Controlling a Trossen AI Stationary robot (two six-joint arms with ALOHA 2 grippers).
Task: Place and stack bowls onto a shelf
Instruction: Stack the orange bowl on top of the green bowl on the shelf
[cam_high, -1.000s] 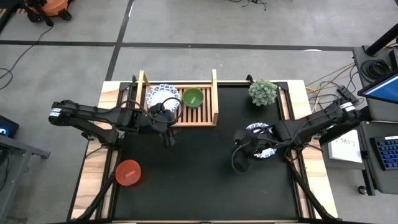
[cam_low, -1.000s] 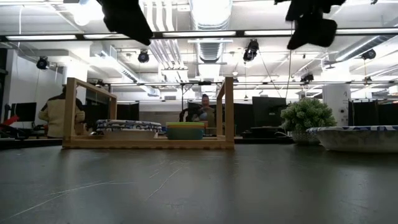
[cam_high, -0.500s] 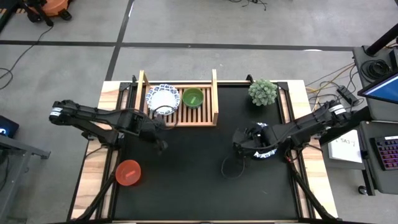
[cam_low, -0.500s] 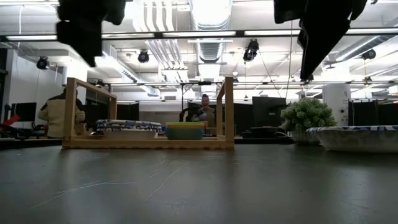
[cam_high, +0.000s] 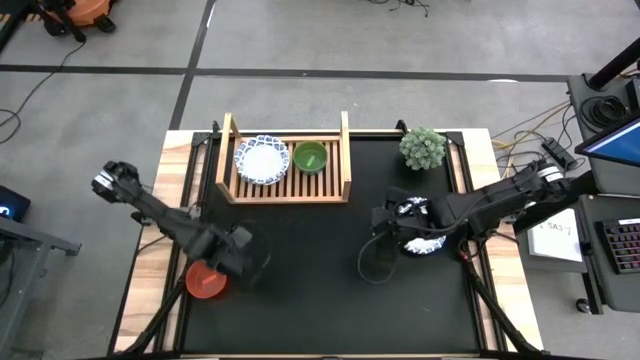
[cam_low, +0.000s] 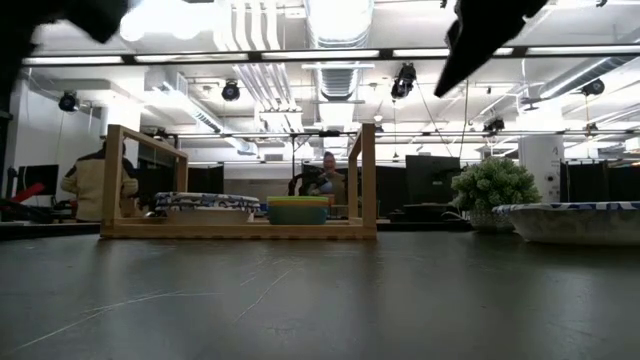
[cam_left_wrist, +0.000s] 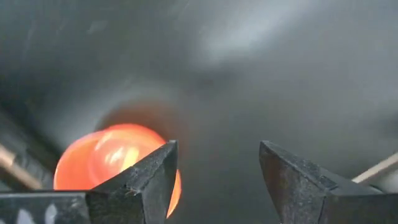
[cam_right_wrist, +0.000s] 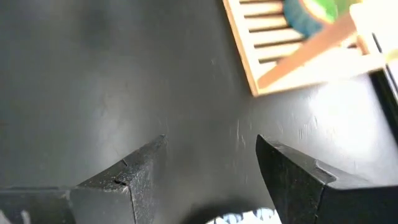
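Covering most of the scene, the black table (cam_high: 320, 290) has light wooden edges on both sides and carries everything else. At its far edge, left of centre, sits the wooden slatted shelf (cam_high: 318, 187) with its raised side rails. On the shelf's left half lies a white bowl with a blue patterned rim (cam_high: 261, 160) (in the low view it reads as a flat blue-edged stack, though how many bowls it holds cannot be told), and just beside it to the right sits the green bowl (cam_high: 310, 156).

The left arm reaches from the table's left side down toward the near-left corner, where the left gripper (cam_high: 243, 262) is just beside the red bowl (cam_high: 204, 281). In the left wrist view its fingers (cam_left_wrist: 146, 180) are spread apart and empty, with the red bowl showing past one of them.

The right arm comes in from the right edge, and the right gripper (cam_high: 385, 222) is above the table right of centre, beside a second blue-rimmed white bowl (cam_high: 420, 243) lying under the arm. The right wrist view shows its fingers (cam_right_wrist: 298, 180) parted with nothing between them, black table beneath and the shelf's corner farther off.

A small green bushy plant (cam_high: 423, 148) stands near the far-right corner, well apart from the shelf. Smallest of all, two people (cam_low: 325, 178) show in the room beyond the shelf.
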